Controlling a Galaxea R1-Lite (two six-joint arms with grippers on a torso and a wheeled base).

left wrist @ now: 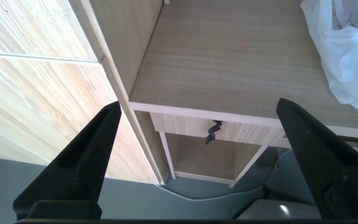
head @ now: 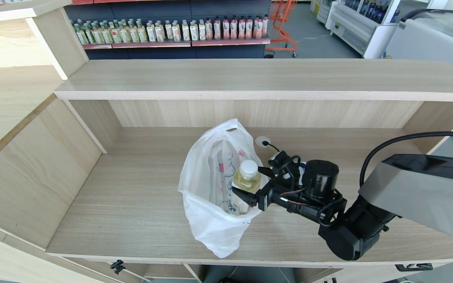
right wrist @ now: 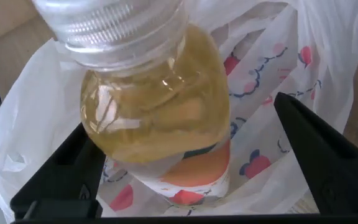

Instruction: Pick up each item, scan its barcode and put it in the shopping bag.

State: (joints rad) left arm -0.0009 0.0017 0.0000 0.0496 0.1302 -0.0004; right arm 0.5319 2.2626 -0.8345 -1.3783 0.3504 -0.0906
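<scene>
A white plastic shopping bag point(head: 207, 220) stands open on the middle of the wooden counter. A clear bottle of yellow drink point(head: 246, 179) with a white cap stands upright in its mouth, beside a white pack with a red and blue pattern point(head: 222, 173). My right gripper point(head: 255, 184) is at the bag's right rim. It is open, one finger on each side of the bottle point(right wrist: 154, 118), and a gap shows at one finger. My left gripper point(left wrist: 197, 112) is open and holds nothing, off the counter's front left corner, with the bag's edge point(left wrist: 347, 56) in sight.
A cable grommet point(head: 263, 141) with a black cable sits just behind the bag. A raised ledge point(head: 266, 78) closes off the counter's back and a slanted side panel point(head: 41, 165) its left. A drawer handle point(left wrist: 214, 132) hangs below the front edge. Bare counter lies left of the bag.
</scene>
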